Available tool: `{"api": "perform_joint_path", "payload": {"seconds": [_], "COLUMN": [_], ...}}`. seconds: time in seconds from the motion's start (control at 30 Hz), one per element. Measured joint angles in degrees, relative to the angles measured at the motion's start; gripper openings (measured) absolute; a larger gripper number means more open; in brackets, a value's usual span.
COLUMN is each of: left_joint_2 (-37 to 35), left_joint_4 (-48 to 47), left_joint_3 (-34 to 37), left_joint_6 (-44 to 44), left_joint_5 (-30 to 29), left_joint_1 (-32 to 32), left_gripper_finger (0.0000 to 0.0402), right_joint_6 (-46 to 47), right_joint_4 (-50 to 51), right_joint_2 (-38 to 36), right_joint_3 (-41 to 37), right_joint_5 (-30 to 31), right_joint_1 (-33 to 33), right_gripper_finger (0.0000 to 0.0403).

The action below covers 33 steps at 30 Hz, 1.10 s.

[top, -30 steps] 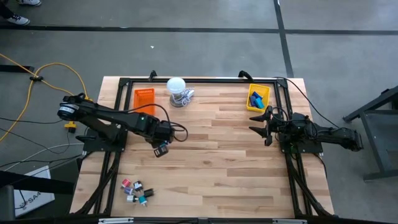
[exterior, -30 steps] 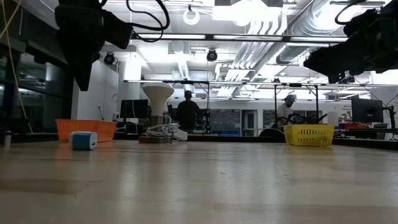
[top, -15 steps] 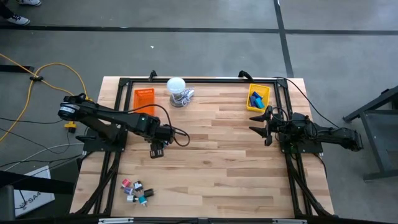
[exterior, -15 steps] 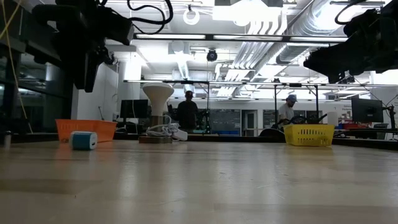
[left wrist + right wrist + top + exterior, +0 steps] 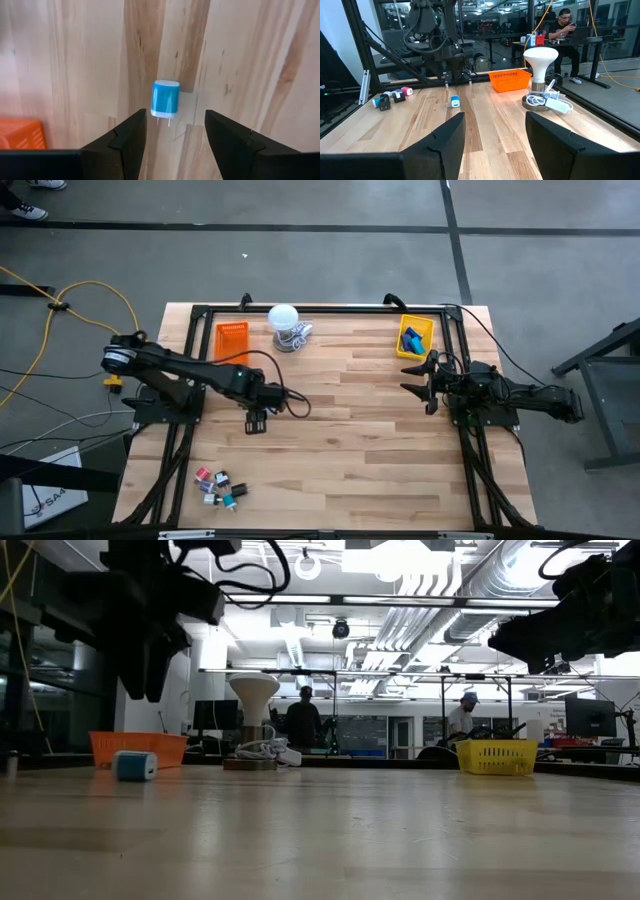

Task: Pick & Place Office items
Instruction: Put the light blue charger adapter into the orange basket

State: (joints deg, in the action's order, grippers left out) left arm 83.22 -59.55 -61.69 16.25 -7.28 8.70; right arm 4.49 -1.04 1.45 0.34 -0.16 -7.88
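Left gripper is released above blue charger block lying near orange tray; right gripper is released.

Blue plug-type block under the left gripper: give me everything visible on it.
The blue charger block is small and rounded-rectangular, glossy plastic by the look: blue body, paler band at one end, white face at the other carrying two thin metal prongs. It lies alone on the bare wooden table; nothing else touches it. The left gripper hangs above it, fingers open and clear of it. In the right wrist view it sits in front of the orange tray, apart from it.
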Motion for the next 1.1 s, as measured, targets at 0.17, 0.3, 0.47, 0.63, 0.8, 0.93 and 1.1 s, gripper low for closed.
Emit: {"api": "perform_joint_path", "payload": {"seconds": [0.17, 0.3, 0.47, 0.63, 0.8, 0.93, 1.1], "left_joint_2": [2.49, 3.96, 4.60, 4.58, 4.57, 4.57, 4.57], "left_joint_4": [1.29, 3.17, 3.37, 4.16, 7.17, 8.25, 10.42], "left_joint_3": [0.00, 0.00, 0.20, 1.94, 4.81, 6.07, 8.24], "left_joint_6": [-1.83, -2.95, -1.74, 0.10, 0.28, 0.28, 0.46], "left_joint_5": [-0.05, -0.07, -0.51, -0.51, -0.51, -0.51, -0.51], "left_joint_1": [-0.71, -1.09, -1.12, -1.12, -1.03, -1.03, -1.03], "left_gripper_finger": [0.0191, 0.0191, 0.0191, 0.0192, 0.0192, 0.0192, 0.0192], "right_joint_6": [0.00, 0.00, 0.00, 0.00, 0.00, 0.00, 0.00], "right_joint_4": [0.00, -0.02, 0.00, 0.00, 0.00, 0.00, 0.00], "right_joint_2": [-0.02, 0.00, 0.00, 0.00, 0.00, 0.00, 0.00], "right_joint_3": [0.00, -0.01, 0.00, -0.02, -0.01, 0.00, -0.01], "right_joint_5": [0.00, 0.00, 0.00, 0.00, 0.00, 0.00, 0.00], "right_joint_1": [-0.02, -0.02, -0.02, -0.02, -0.01, -0.02, -0.01], "right_gripper_finger": [0.0195, 0.0195, 0.0195, 0.0195, 0.0195, 0.0195, 0.0195]}}
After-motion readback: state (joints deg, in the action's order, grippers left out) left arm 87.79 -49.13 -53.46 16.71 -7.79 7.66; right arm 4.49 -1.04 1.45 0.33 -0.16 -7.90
